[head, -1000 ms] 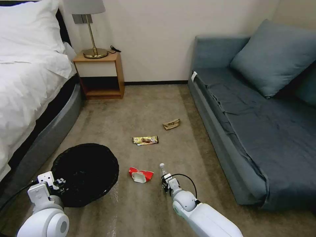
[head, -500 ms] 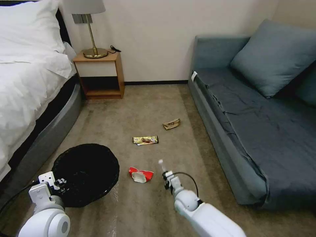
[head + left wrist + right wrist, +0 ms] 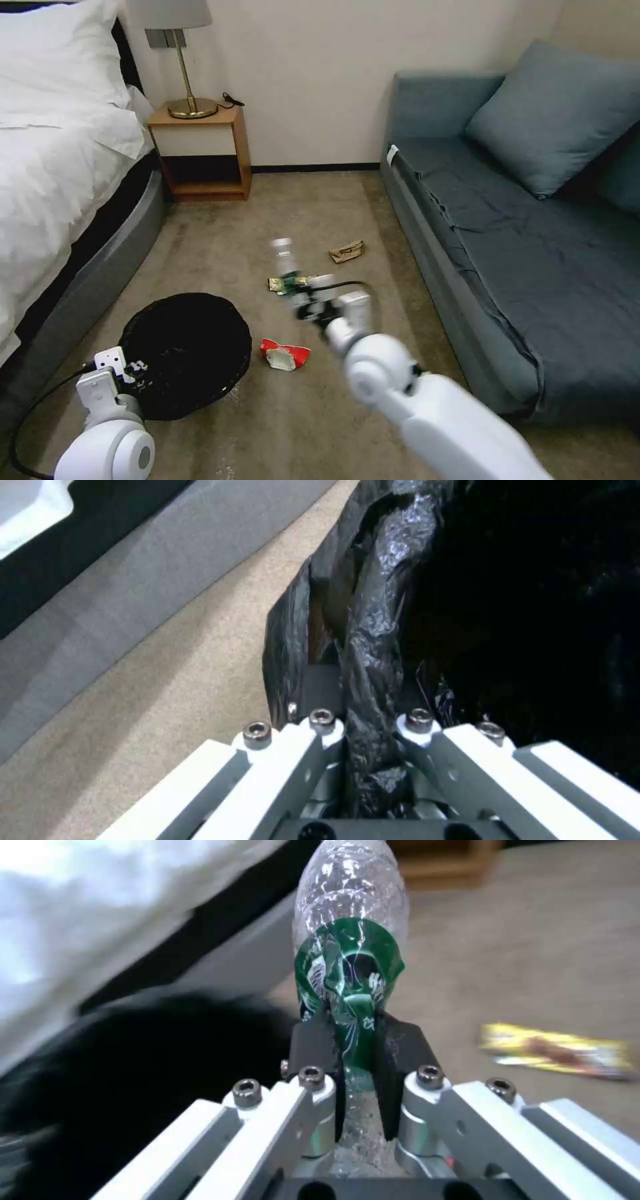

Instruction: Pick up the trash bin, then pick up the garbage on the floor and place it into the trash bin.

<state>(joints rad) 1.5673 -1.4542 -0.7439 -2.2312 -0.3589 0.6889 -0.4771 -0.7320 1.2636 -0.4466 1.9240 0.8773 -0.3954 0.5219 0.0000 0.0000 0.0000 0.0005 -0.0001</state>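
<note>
Litter lies on the carpet between bed and sofa. The right gripper (image 3: pixel 353 1055) is raised above the floor, clamped on the clear bottle (image 3: pixel 288 267) at its green label, cap pointing away from the arm. The left gripper (image 3: pixel 370 715) pinches the bag-lined rim of the trash bin (image 3: pixel 183 350), low beside the bed (image 3: pixel 60 167). The red-and-white wrapper (image 3: pixel 285 354) rests just right of the bin; the gold snack wrapper (image 3: pixel 557 1051) and tan paper (image 3: pixel 347 251) lie farther out.
</note>
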